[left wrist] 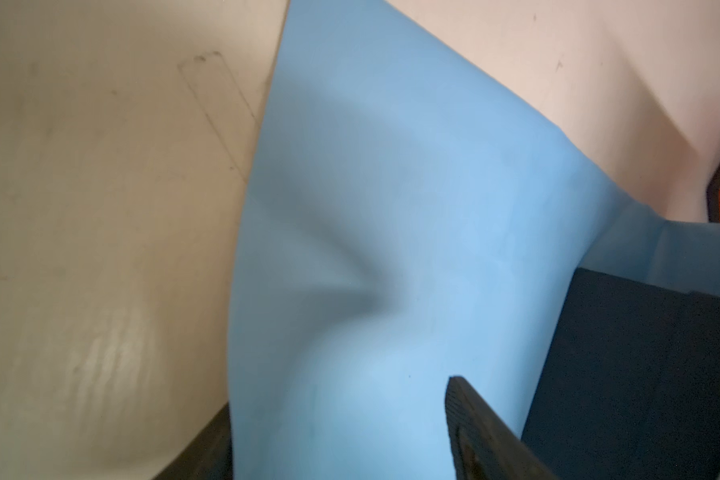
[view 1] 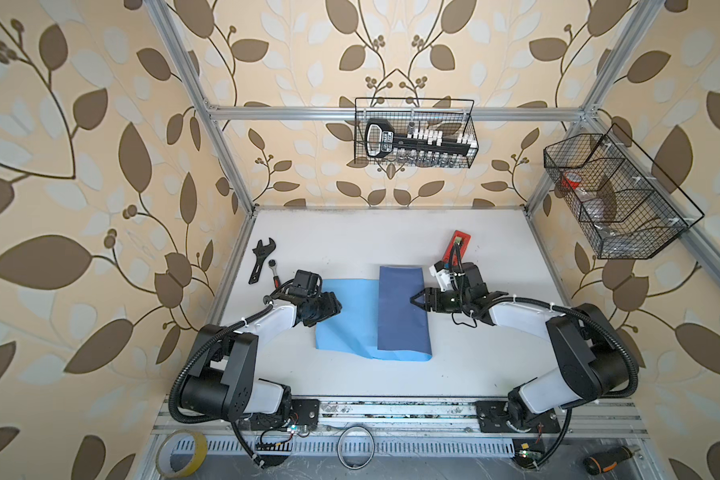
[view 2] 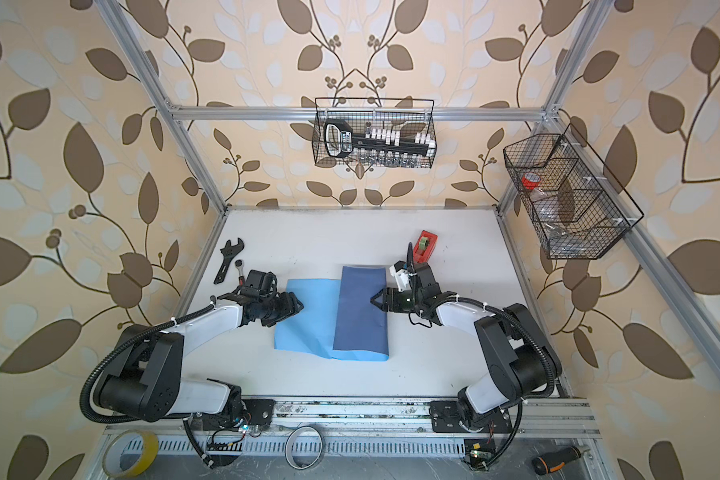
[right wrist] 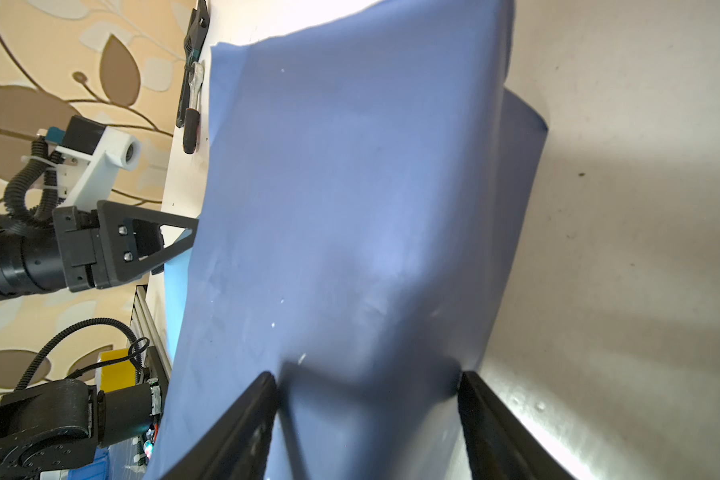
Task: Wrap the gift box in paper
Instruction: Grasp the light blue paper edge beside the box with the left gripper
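Slate-blue on top, sky-blue beneath: the paper (view 1: 350,324) lies flat on the table (view 1: 350,241) with one side turned over as a dark flap (view 1: 400,320). The box (left wrist: 632,374) sits under that flap, its navy corner showing only in the left wrist view, at the flap's open edge. I take it the flap was laid across to cover the box's top, and that the bare sky-blue half, on the box's left, is the next to come over. The left claw (view 1: 335,308) is at that half's outer edge, well left of the box. Its fingers (left wrist: 487,432) stand apart with the buckled sheet rising between them, not pinched as far as I can see, which looks like readying to take the edge. The right claw (view 1: 415,300) is hard by the box's right side, jaws apart, tips touching the flap where it drapes down. I'd guess it pins the flap and steadies the box, though I can't tell whether it nips the paper. Both arms come in low from the near rail, elbows bowed outward, forearms nearly level, wrists rolled so their cameras sit on the far side. The two claws point at the box from opposite sides. The red dispenser (view 1: 460,243) stands just beyond the box's far right corner, untouched.
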{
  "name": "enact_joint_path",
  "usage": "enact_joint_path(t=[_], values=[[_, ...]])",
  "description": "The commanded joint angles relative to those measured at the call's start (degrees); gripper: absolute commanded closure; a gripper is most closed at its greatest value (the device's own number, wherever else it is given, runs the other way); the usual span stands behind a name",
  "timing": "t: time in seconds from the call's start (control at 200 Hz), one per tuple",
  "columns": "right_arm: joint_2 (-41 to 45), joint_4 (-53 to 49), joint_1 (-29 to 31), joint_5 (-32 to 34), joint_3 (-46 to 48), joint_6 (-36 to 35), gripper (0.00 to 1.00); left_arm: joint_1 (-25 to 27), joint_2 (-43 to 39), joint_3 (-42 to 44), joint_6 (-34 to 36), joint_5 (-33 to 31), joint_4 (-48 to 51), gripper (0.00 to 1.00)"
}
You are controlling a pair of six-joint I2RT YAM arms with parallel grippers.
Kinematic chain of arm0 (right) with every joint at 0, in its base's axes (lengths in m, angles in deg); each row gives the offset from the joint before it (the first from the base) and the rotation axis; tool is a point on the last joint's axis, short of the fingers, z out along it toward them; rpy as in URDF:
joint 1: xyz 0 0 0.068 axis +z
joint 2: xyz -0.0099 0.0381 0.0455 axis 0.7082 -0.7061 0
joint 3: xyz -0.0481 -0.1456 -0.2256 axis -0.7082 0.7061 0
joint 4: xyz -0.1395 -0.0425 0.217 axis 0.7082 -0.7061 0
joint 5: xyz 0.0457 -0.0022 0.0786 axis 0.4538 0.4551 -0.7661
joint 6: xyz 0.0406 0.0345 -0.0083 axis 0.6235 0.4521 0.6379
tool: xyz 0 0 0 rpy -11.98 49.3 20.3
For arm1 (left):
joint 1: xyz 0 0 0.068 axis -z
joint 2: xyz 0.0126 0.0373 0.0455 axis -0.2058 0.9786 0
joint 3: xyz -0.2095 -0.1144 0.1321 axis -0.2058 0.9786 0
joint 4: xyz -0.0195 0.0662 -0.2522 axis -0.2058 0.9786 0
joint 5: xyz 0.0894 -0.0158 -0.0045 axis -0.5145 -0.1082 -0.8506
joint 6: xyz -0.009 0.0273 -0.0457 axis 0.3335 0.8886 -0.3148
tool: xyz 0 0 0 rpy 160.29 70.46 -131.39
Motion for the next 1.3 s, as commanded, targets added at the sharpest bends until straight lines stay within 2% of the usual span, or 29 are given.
enact_joint_path(t=[0.0, 0.135, 0.305, 0.49, 0.654, 0.939, 1.064, 1.294], values=[[-3.0, -7.0, 0.7, 4.6, 1.9, -1.9, 0.31, -2.2, 1.3, -0.4, -0.9, 5.3, -1.3, 0.36], [-3.1, -7.0, 0.7, 4.6, 1.8, -1.9, 0.31, -3.1, 2.3, -0.1, -1.7, 9.6, -3.5, 0.43], [-3.4, -7.1, 0.8, 4.6, 1.8, -1.9, 0.31, -3.6, 1.5, 2.1, -4.4, 13.4, -6.3, 0.44], [-3.2, -7.0, 0.8, 4.5, 1.8, -1.9, 0.31, -3.7, -2.3, 4.8, -6.8, 15.1, -7.4, 0.43], [-3.4, -7.0, 1.0, 4.5, 1.7, -1.8, 0.31, -4.6, -5.6, 6.2, -7.1, 12.3, -6.5, 0.37], [-3.4, -7.6, 1.1, 4.8, 1.3, -1.9, 0.31, -9.1, -4.5, 5.5, -6.0, 15.3, -8.9, 0.33], [-3.5, -7.6, 1.2, 4.9, 1.4, -1.9, 0.32, -10.3, -3.0, 5.5, -5.9, 15.8, -10.7, 0.38], [-3.6, -7.7, 1.2, 5.0, 1.4, -2.0, 0.32, -10.5, 0.1, 4.4, -5.1, 16.9, -11.4, 0.58]])
